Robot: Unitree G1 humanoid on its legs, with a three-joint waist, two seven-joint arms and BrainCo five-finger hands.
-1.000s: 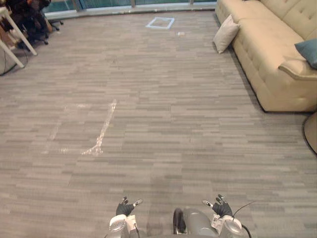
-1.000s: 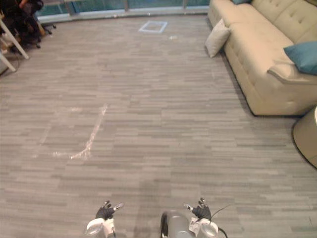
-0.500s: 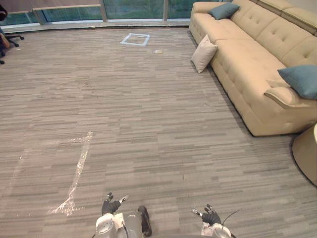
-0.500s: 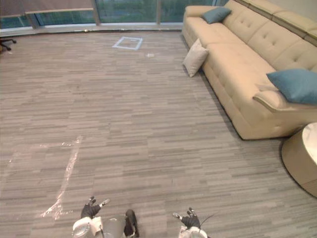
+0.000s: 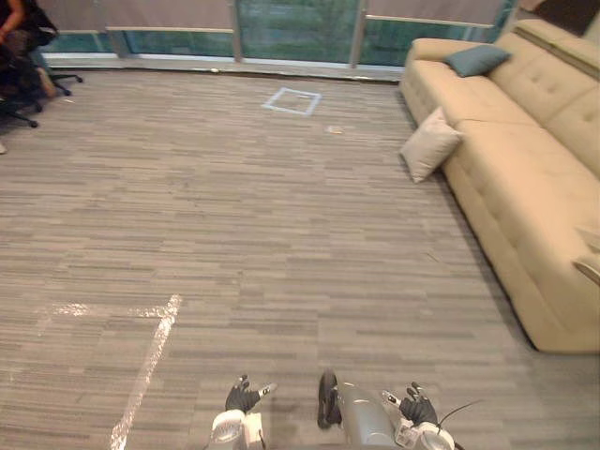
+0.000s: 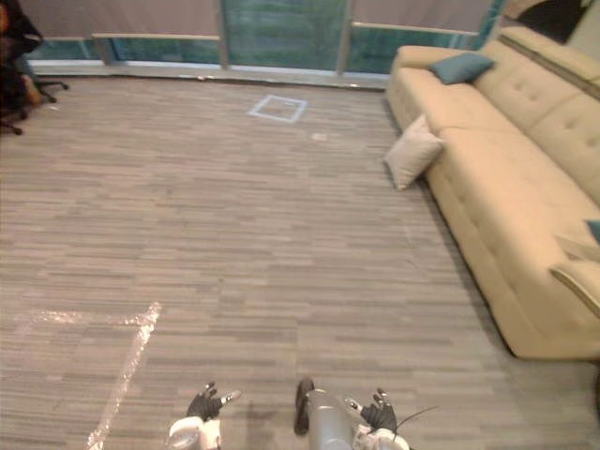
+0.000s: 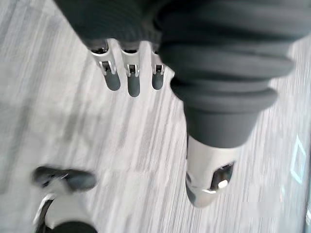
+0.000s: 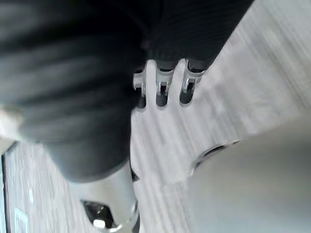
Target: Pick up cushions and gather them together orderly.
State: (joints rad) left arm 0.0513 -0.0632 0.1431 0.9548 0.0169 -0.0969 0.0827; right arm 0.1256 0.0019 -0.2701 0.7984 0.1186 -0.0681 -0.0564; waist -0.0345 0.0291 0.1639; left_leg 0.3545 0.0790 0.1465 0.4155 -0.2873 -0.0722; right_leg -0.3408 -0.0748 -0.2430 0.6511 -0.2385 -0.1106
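grey carpet floor (image 5: pixel 234 216) wide; glass wall (image 5: pixel 295 19) beyond sofa's far end. sofa (image 5: pixel 525 197) beige, long. cream cushion (image 5: pixel 429 145) on floor, leaning on sofa front: likely first pick. teal cushion (image 5: pixel 476 59) on sofa's far seat: likely gathering spot. left hand (image 5: pixel 242 397), right hand (image 5: pixel 417 409) well short of sofa, low, fingers loosely spread, holding nothing: likely idle for walk.

Sofa (image 5: pixel 525 187): runs off the right edge, with its near armrest and much of the backrest cut away.
Teal cushion (image 6: pixel 593 230): a sliver by the near armrest, the rest lost past the right edge.
Beige cushion (image 5: pixel 429 145): leans on the sofa front, its back face hidden.
Person (image 5: pixel 14 23): far left corner, mostly cut off, and so is the dark chair (image 5: pixel 19 94).
Scrap (image 5: pixel 335 129): just right of the taped square (image 5: pixel 292 100), too small to tell what it is.
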